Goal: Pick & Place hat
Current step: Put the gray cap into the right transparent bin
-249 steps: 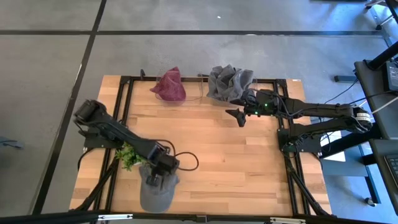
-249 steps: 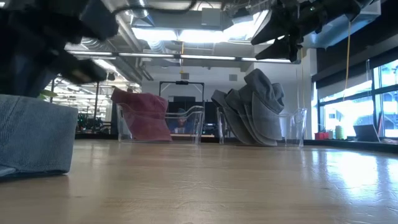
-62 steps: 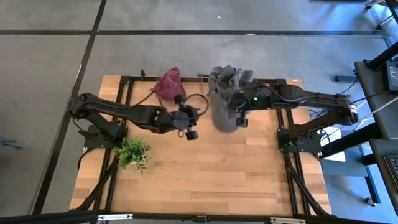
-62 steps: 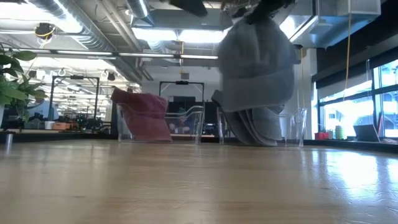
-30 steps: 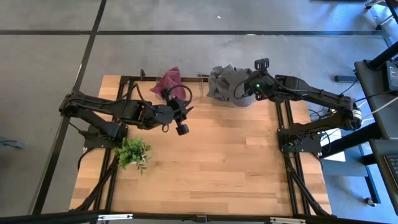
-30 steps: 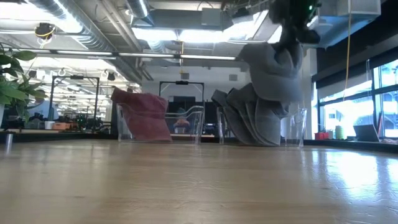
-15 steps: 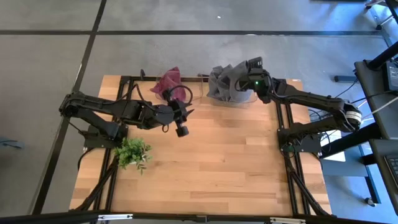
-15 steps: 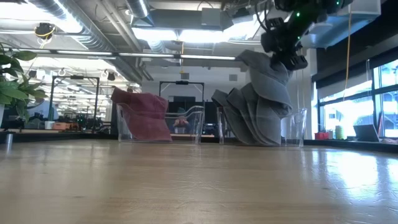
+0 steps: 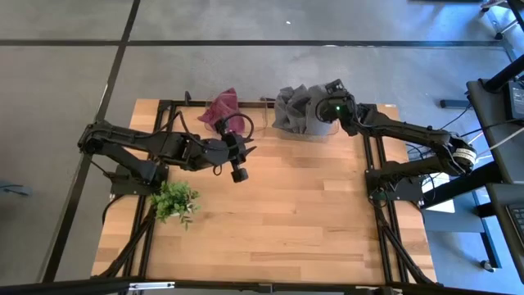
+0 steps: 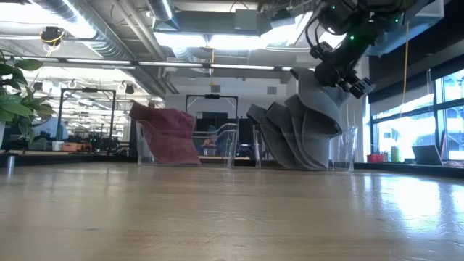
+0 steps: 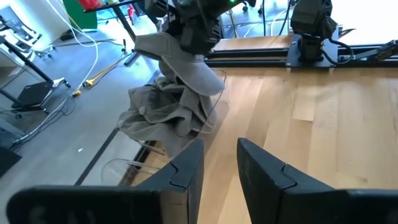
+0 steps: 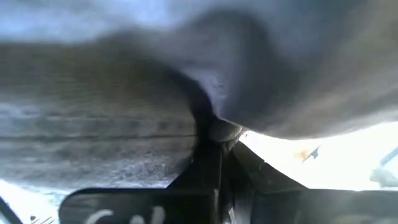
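High view: the right gripper (image 9: 327,107) has advanced over the clear plastic bin (image 9: 304,129) at the table's far edge, carrying the grey fabric hat (image 9: 314,105) onto the grey pile there. Placement is judged nearly complete.

Low view: the hat has sunk lower onto the stack.

Right wrist view: the jaws pinch grey fabric.

Left wrist view: the left gripper (image 11: 217,168) waits mid-table, jaws spread and empty.

Small green plant (image 9: 174,201) near the wooden table's (image 9: 311,221) left edge.
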